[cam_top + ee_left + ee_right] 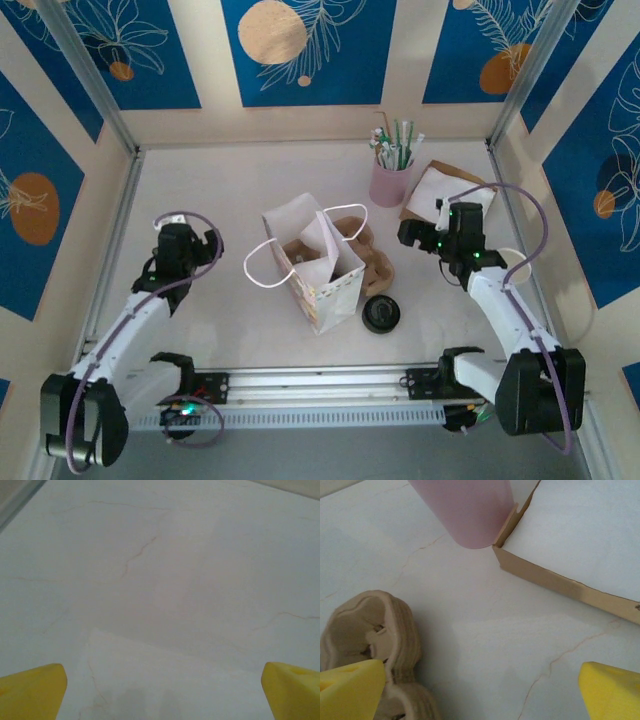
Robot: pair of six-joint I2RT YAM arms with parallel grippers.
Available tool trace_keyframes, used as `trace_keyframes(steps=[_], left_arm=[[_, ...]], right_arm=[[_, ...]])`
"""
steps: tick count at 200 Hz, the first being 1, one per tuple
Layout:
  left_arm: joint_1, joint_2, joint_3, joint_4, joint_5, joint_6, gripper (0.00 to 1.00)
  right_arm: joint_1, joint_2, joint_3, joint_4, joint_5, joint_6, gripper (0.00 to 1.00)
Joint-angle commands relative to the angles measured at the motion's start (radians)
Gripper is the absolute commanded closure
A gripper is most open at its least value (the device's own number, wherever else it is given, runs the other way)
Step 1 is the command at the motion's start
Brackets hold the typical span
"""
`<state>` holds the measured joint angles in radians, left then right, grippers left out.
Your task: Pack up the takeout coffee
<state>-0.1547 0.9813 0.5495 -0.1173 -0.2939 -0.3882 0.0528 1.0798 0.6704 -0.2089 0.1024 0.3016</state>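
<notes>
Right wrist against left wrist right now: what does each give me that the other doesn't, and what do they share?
Right wrist: the base of the pink cup at the top, a white sheet on brown cardboard beside it at upper right, and a moulded pulp cup carrier at lower left, by one pad of the right end effector. Left wrist: the marbled table with a grey rail strip in the top-left corner, below the left end effector. Shared: the same pale table, and yellow pads wide open, holding nothing.
</notes>
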Motion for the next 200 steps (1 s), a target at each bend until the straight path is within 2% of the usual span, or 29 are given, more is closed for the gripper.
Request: trace_keyframes(steps=[1,15,42,72,104,114,140,182,200], left_arm=[[0.034,0.033,-0.053,0.18,-0.019,0.102,0.0],[0.046,0.051,-0.095,0.26,-0.01,0.148,0.0],[0.063,0.067,-0.103,0.313,-0.012,0.189,0.0],[0.063,0.115,-0.19,0.55,0.069,0.308,0.0],[0.063,0.233,-0.248,0.744,0.056,0.321,0.0],[0.063,0.254,-0.216,0.701,0.063,0.324,0.0],[0.063,0.311,-0.209,0.786,0.036,0.328,0.0],[0.063,0.433,-0.196,0.955,0.014,0.376,0.0],[0.063,0.502,-0.202,1.041,0.057,0.4,0.0]], right_arm=[[0.004,-0.015,-0.071,0.226,0.055,-0.065,0.01],[0.002,-0.026,-0.12,0.301,0.082,-0.101,0.01],[-0.014,-0.021,-0.191,0.425,0.092,-0.137,0.01],[-0.025,0.027,-0.239,0.553,0.077,-0.154,0.01],[-0.034,0.114,-0.287,0.702,0.099,-0.182,0.01],[-0.04,0.139,-0.3,0.743,0.097,-0.183,0.01],[-0.049,0.179,-0.313,0.816,0.094,-0.201,0.01],[-0.07,0.248,-0.315,0.945,0.013,-0.179,0.01],[-0.052,0.359,-0.34,1.115,-0.015,-0.202,0.01]])
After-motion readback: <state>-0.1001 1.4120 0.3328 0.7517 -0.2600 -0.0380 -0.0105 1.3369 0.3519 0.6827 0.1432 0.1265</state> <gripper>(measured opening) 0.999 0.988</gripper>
